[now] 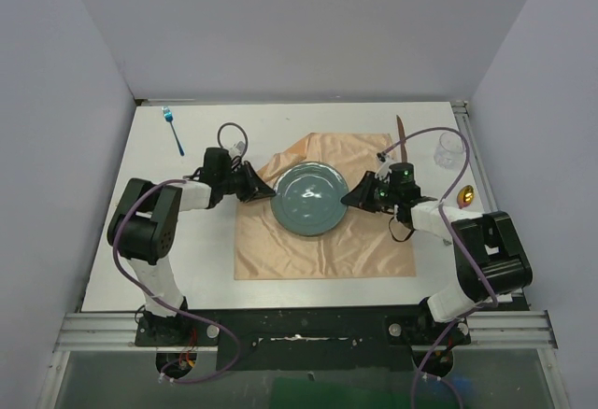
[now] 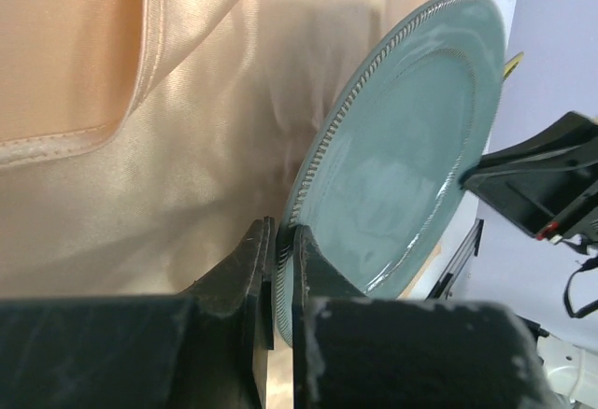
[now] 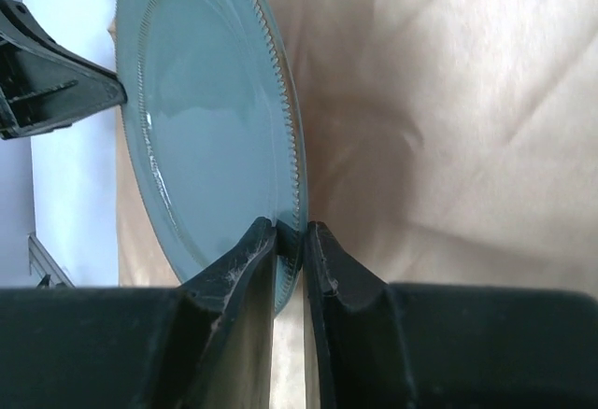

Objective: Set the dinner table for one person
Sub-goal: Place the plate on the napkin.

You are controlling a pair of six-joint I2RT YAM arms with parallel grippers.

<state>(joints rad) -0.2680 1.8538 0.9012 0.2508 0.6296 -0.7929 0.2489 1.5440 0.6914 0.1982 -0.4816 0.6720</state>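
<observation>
Black fingers (image 2: pixel 248 269) of the left end effector (image 2: pixel 283 241) filled the bottom of its wrist view, pinched together on the near rim of a grey-green plate (image 2: pixel 402 166) with a beaded edge. Opposite, the right end effector (image 3: pixel 291 232) was clamped the same way on the other side of the rim, with only the thin edge between its fingers. Seen from above, the two arms came in from left and right, with the plate between them over the middle of a peach-orange cloth (image 1: pixel 280 250), which was rumpled and folded over at its far left corner. A shadow lay on the cloth beside the plate; whether the plate rested on the cloth or hung just above it could not be told. The cloth lay on the white surface (image 1: pixel 262 119), a wide rectangular top with aluminium rails at its right and near edges. A blue utensil (image 1: pixel 174 129) lay near the far left corner, well apart from the cloth; a brown utensil (image 1: pixel 401 129) lay at the cloth's far right corner, a clear glass (image 1: pixel 449 150) stood near the right rail, and a small yellow thing (image 1: pixel 465 194) sat nearer along that rail
</observation>
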